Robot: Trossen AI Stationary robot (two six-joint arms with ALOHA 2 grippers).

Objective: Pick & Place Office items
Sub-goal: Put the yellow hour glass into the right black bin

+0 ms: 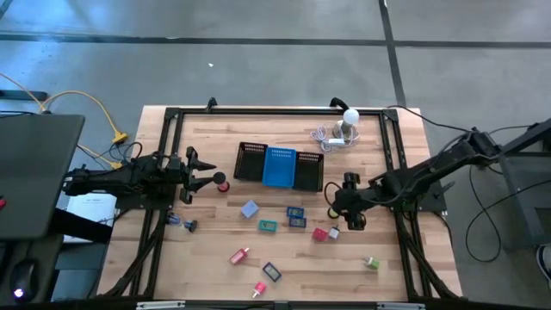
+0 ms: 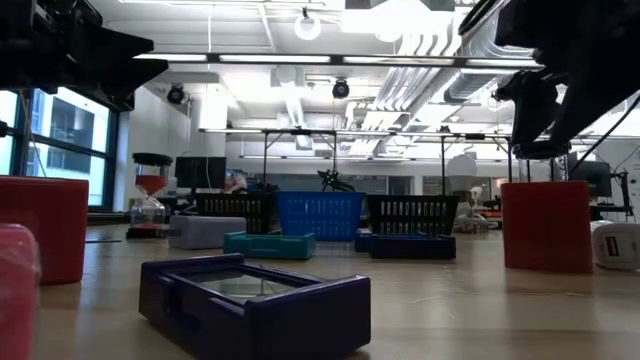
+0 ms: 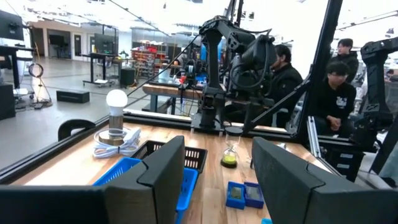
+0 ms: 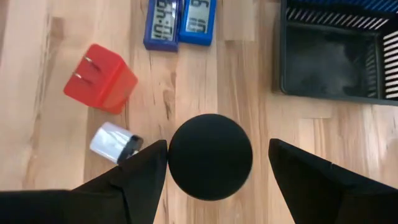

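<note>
My right gripper [image 4: 217, 143] hangs open above the table's right middle [image 1: 343, 207], pointing steeply down. Below it stands a small hourglass with green sand [image 3: 231, 154]. Its round black top [image 4: 210, 155] shows between my two fingers, which stay above it and touch nothing. Beside it lie a red plug block [image 4: 99, 78], a small white and black piece [image 4: 115, 143] and two blue timers [image 4: 180, 22]. My left gripper [image 1: 207, 172] waits open at the left, level, next to an hourglass with red sand [image 1: 221, 181].
The black mesh tray with a blue middle [image 1: 280, 165] stands at the far centre, and the white ball-topped gadget [image 1: 349, 120] is behind it. More small items lie scattered toward the near edge: grey-blue [image 1: 250, 208], teal [image 1: 268, 226], pink [image 1: 239, 256], green [image 1: 371, 263]. People sit beyond the table.
</note>
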